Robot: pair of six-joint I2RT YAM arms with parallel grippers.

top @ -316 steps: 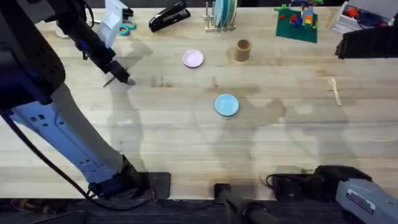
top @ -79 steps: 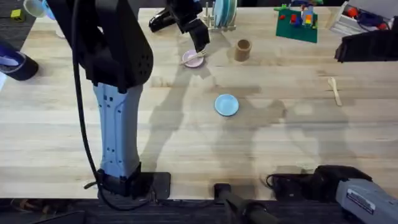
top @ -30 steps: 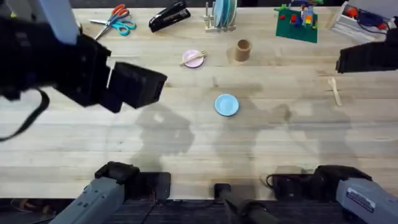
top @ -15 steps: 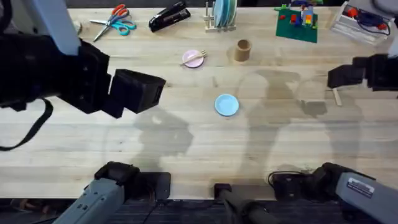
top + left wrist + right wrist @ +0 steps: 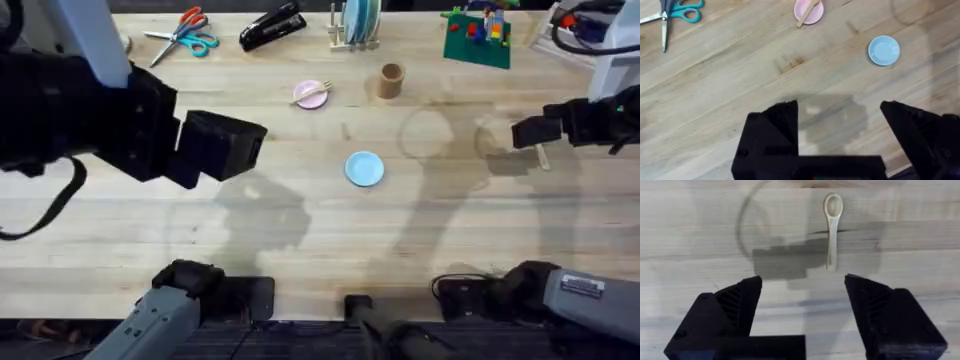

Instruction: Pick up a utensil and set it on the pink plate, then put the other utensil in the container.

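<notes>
With the wooden fork [image 5: 313, 93] lying across the pink plate [image 5: 309, 96] near the tabletop's far edge, the right gripper [image 5: 803, 311], jaws wide and empty, hangs over the wooden spoon [image 5: 832, 229] by the right edge; next, descend, grip its handle, carry it to the tan cup [image 5: 391, 80]. The left gripper [image 5: 840, 122] hangs open and empty.

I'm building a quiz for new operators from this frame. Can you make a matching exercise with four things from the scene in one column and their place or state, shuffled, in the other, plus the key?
Things:
1. fork
2. spoon
3. brown cup
4. blue plate

Places or states:
A. bare, near the table's middle
B. lying across the pink plate
C. upright, between the pink plate and the toy brick model
D. flat on the table below the open right gripper

Pairs: 1-B, 2-D, 3-C, 4-A
</notes>
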